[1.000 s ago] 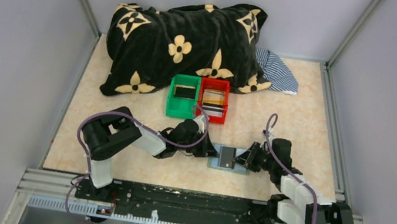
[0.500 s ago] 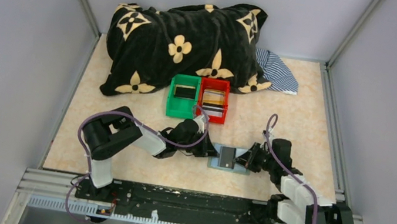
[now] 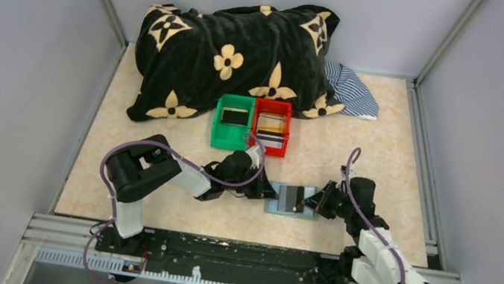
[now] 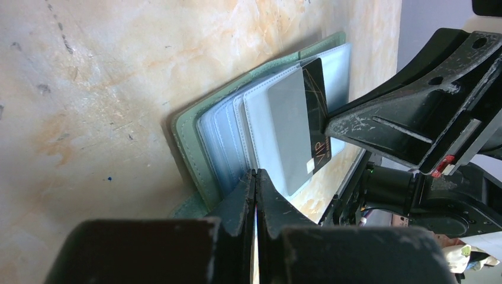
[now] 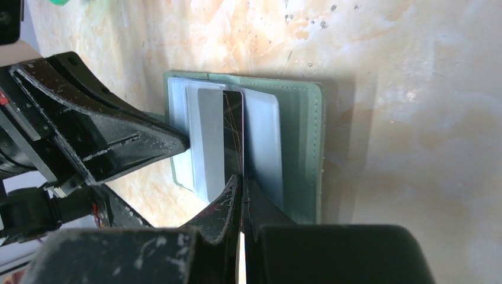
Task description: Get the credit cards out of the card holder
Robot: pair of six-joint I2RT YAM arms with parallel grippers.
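left fingers (image 4: 253,180): closed, pinched on the left edge of the card holder (image 5: 302,148); I read this arm as the anchor, not the puller.
card holder: lies open and flat on the tabletop (image 5: 414,118) between my two arms, green cover down, clear pockets up.
black credit card (image 5: 234,130): sits at the holder's middle fold, gold lines on its face. A grey panel (image 5: 208,136), sleeve or card I cannot tell, overlaps its left side, and I cannot see how much of the card is inside a pocket.
long axis: in the right wrist view the card runs straight up the picture.
right fingers: closed on the card's long right edge.
nearer arm: the right one; it has the card, the left has only the holder.
coming move: I judge a sideways pull to the right, across that axis, away from the fold, with the left pinch holding the holder down so it does not drag along.
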